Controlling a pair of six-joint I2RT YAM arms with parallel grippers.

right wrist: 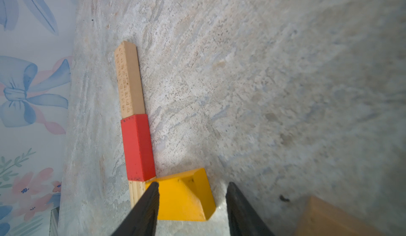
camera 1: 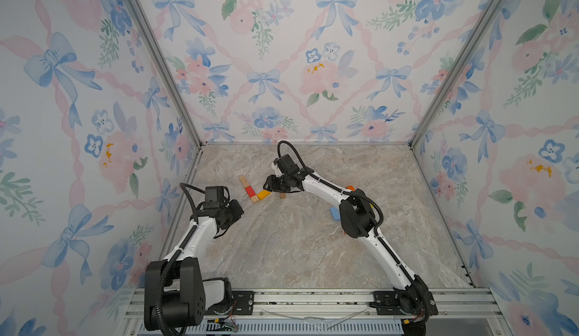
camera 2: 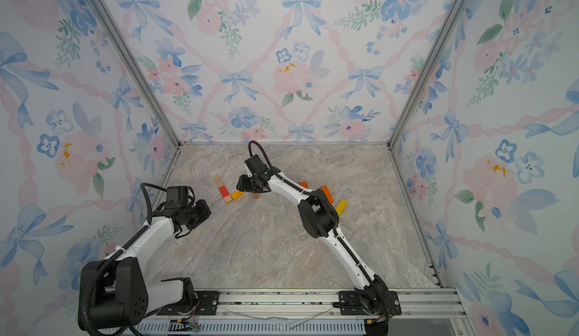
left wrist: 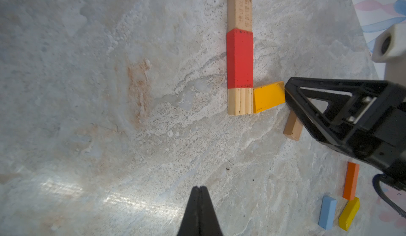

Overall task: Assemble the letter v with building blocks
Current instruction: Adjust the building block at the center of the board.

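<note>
two grippers were to be weighed against one piece. nearest the rail, the left gripper [left wrist: 200,188] was seen with its jaws pressed together on nothing, hung over bare table [camera 1: 282,250] and well apart from the yellow block [right wrist: 182,199]. further in, that block was found lying flat between the parted jaws of the right gripper [right wrist: 192,185], with one finger at its near corner and a clear gap on the other side, so no clamp was judged. its long axis was laid slanting away from the natural square piece [left wrist: 240,101], which it touched, toward the right arm. beyond, the red block [left wrist: 240,59] and the long natural bar [left wrist: 239,6] were lined end to end with that square as the first stroke. the right arm was judged much the nearer for setting the second stroke's angle.
</note>
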